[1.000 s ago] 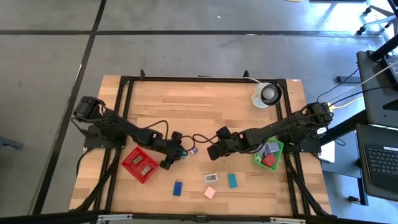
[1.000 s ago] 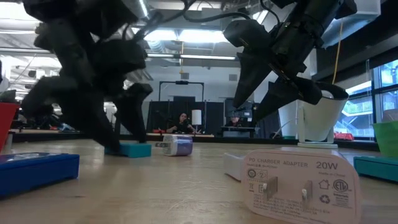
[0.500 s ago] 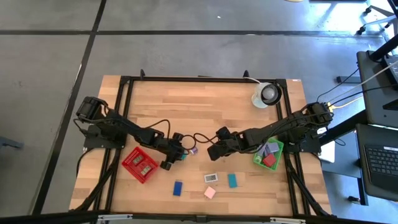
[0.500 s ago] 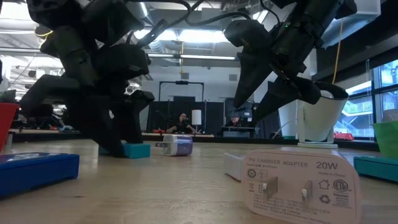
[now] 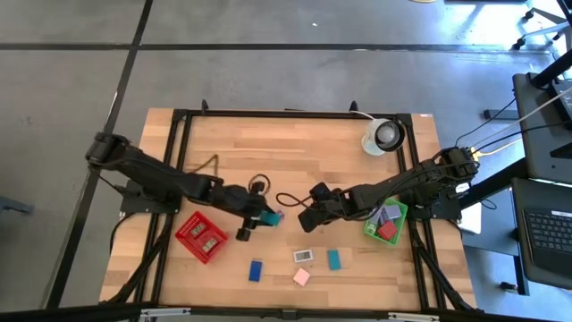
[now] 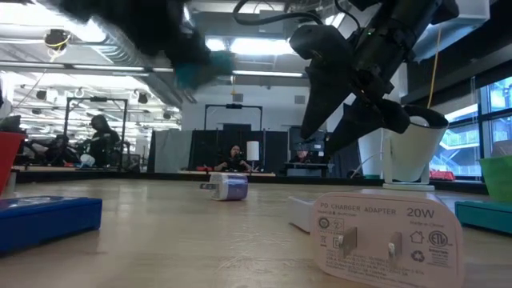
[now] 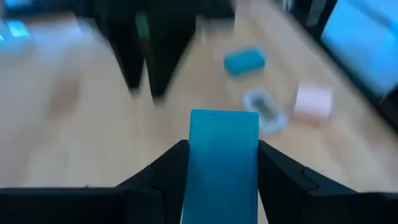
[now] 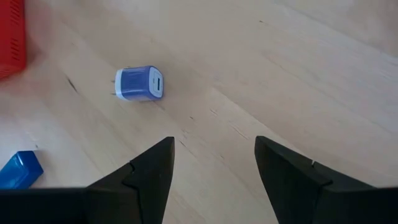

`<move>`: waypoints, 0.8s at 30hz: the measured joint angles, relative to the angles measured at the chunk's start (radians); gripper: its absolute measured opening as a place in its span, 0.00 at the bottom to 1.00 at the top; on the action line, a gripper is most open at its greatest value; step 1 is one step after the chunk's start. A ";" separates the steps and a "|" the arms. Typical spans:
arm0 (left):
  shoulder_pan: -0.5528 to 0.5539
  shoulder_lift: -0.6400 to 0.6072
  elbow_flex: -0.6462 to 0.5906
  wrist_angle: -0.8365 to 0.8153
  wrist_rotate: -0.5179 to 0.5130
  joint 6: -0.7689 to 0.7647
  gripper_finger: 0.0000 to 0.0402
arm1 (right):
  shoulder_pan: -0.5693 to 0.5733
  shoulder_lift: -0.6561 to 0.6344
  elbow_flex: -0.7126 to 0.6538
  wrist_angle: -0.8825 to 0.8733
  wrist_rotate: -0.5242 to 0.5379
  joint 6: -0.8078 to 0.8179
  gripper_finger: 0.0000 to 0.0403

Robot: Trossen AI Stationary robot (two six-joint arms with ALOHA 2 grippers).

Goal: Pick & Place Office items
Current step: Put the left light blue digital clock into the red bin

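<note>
The left gripper (image 7: 222, 163) is clamped on a teal block (image 7: 222, 158), which stands between its two dark fingers (image 7: 163, 171) with the bench (image 5: 295, 156) well below it. From above, the left gripper (image 5: 259, 217) reaches over the middle of the bench, the teal block (image 5: 267, 218) at its tip just beside a lavender charger plug (image 5: 278, 216). In the low view the block (image 6: 196, 68) is a blurred teal patch high above the wood, so its exact tilt cannot be told.

The right gripper (image 5: 307, 217) hovers near the bench's centre, just across from the left one. Its jaws stand wide apart and empty; its wrist view shows the lavender charger plug (image 8: 139, 84) lying on its side on the wood ahead of the fingers (image 8: 146, 177), with a blue block (image 8: 18, 170) and the corner of the red basket (image 8: 12, 37) farther off.

The red basket (image 5: 201, 236) sits at the bench's front left, the green basket (image 5: 386, 218) at the right edge holding red and purple pieces. Along the front lie a blue block (image 5: 256, 270), a white charger adapter (image 5: 304, 256), a pink block (image 5: 302, 277) and another teal block (image 5: 333, 259). A white round object (image 5: 382, 136) stands at the far right corner.
</note>
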 joint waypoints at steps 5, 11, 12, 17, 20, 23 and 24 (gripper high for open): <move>0.000 -0.139 0.032 0.082 -0.045 0.028 0.38 | -0.012 0.000 0.000 0.007 0.000 0.003 0.56; 0.000 -0.267 0.033 0.318 -0.053 0.087 0.39 | -0.034 0.000 0.000 0.013 0.003 -0.001 0.56; 0.000 -0.280 0.033 0.352 -0.053 0.100 0.39 | -0.038 0.000 0.000 0.014 0.003 -0.001 0.56; 0.000 -0.312 0.033 0.443 -0.054 0.127 0.39 | -0.060 0.000 0.000 0.019 0.003 -0.001 0.56; 0.000 -0.313 0.033 0.453 -0.053 0.126 0.39 | -0.070 0.000 0.000 0.023 0.003 -0.001 0.56; 0.000 -0.313 0.033 0.425 -0.047 0.077 0.40 | -0.075 0.000 0.000 0.026 0.003 -0.002 0.56; 0.000 -0.313 0.033 0.405 -0.046 0.039 0.40 | -0.075 0.000 0.000 0.026 0.003 -0.002 0.56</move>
